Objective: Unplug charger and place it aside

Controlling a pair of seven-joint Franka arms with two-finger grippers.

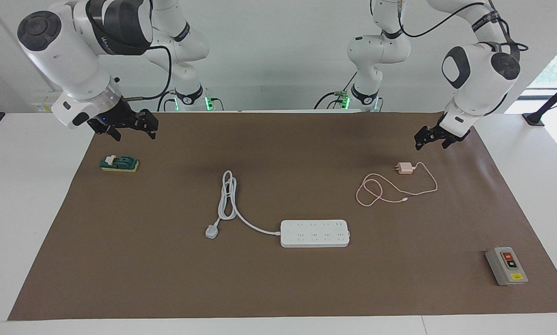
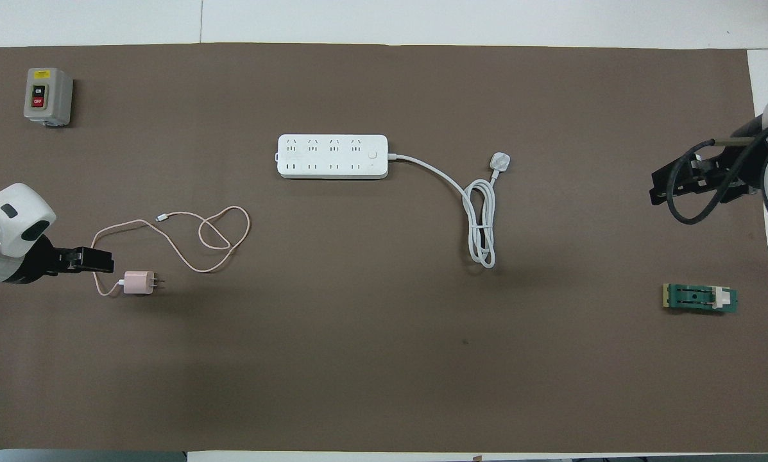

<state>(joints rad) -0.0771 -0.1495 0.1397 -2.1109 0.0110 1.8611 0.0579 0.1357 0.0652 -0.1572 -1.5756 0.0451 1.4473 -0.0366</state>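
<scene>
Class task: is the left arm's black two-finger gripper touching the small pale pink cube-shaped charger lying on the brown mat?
Apart. The facing view shows the left gripper raised, with bare brown mat between it and the charger.

Charger [image 1: 404,168] lying unplugged on brown mat [image 1: 278,288], left gripper [image 1: 434,138] open above it, white power strip [image 1: 315,233] apart, right gripper [image 1: 128,124] over mat edge

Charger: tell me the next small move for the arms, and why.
Probably just lift the left hand clear toward rest. The charger lies on the brown mat apart from the power strip, unplugged and released; the hand hangs open above the mat near it.
</scene>
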